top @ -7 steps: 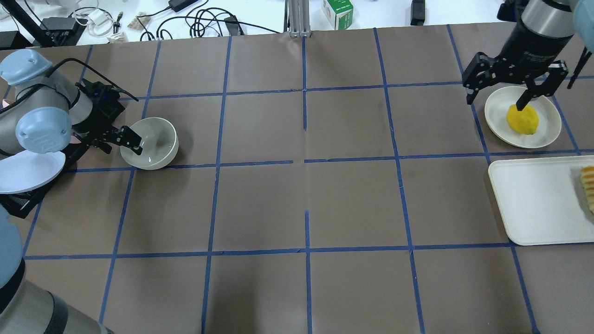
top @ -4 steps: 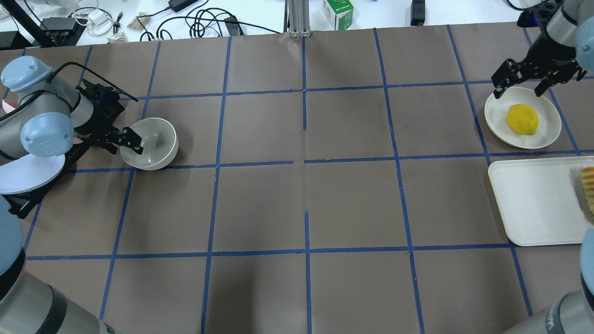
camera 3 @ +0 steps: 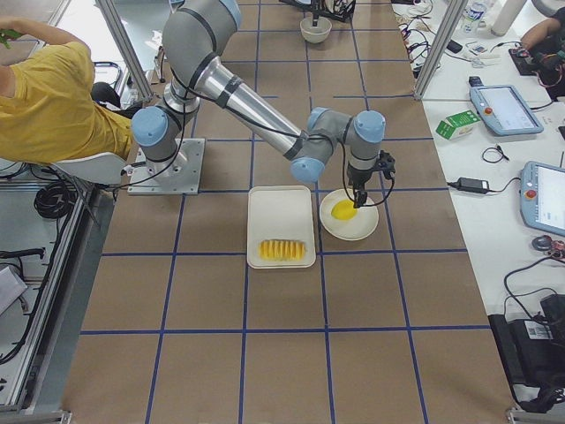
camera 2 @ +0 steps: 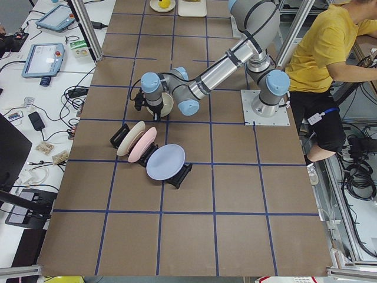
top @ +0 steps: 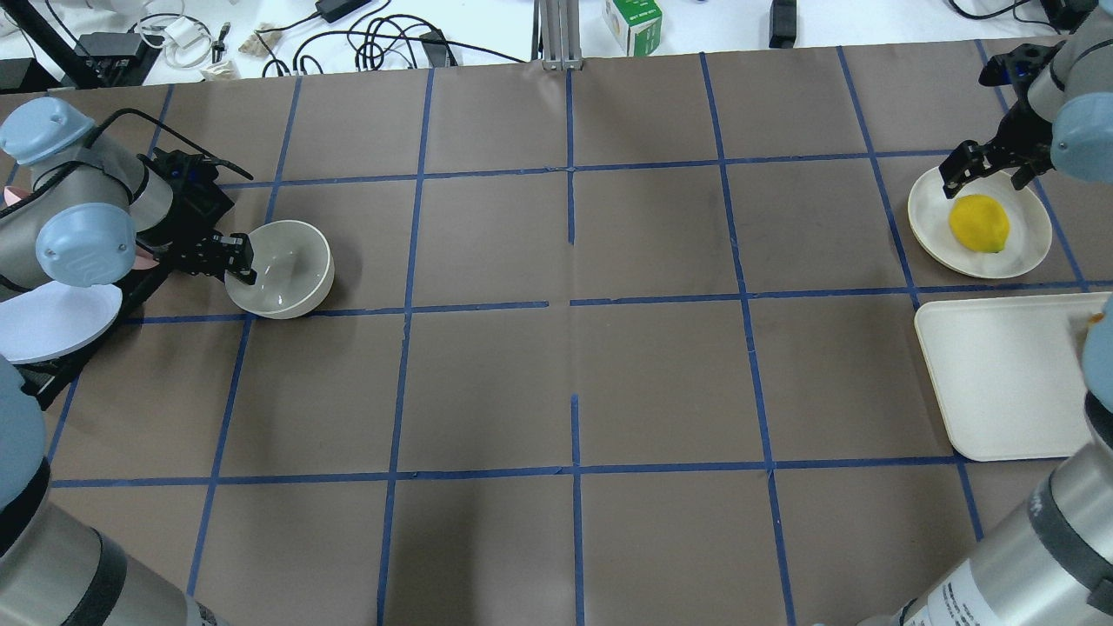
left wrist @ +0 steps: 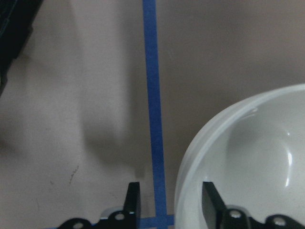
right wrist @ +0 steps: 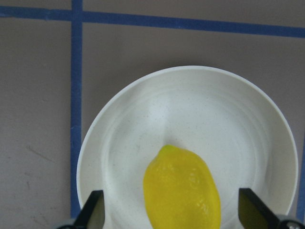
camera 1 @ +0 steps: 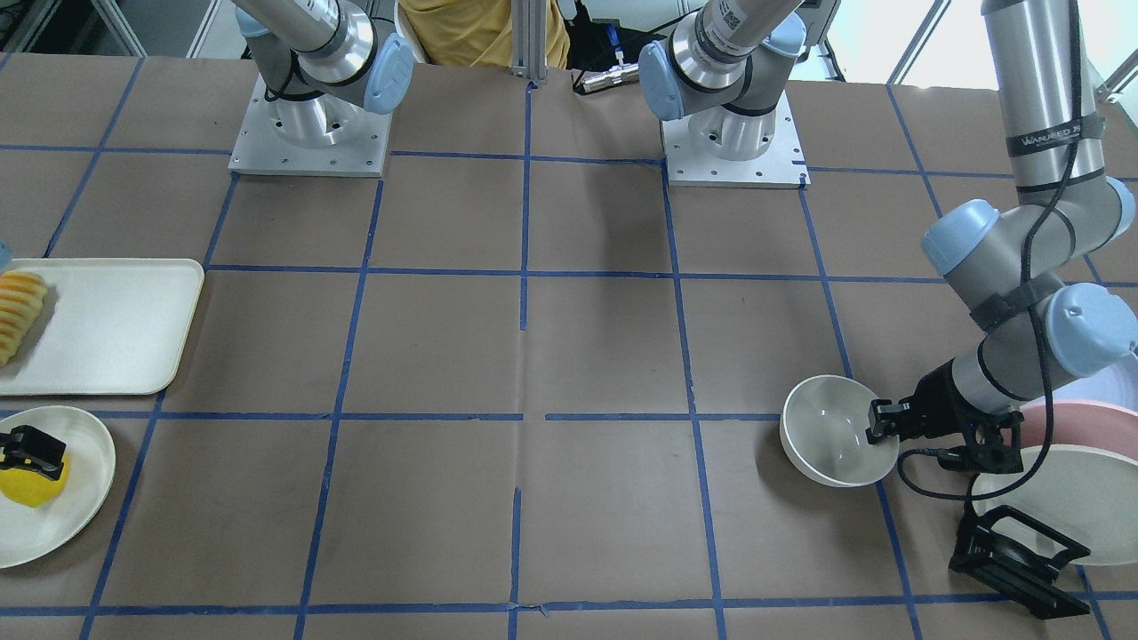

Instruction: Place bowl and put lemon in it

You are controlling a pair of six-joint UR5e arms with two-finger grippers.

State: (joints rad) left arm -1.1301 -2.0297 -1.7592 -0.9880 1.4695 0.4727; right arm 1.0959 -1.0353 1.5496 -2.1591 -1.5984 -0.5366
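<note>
Overhead exterior view is showing the left hand (top: 237, 261) sitting open astride the rim of the one bowl (top: 289, 265) at the desk's (top: 661, 382) left end, probably lining up a rim grip for carrying it. The right hand (top: 989, 172) is hovering, spread wide, over the single lemon (top: 979, 223), which is lying on one plate (top: 1030, 248) beside one tray (top: 1000, 382).
</note>
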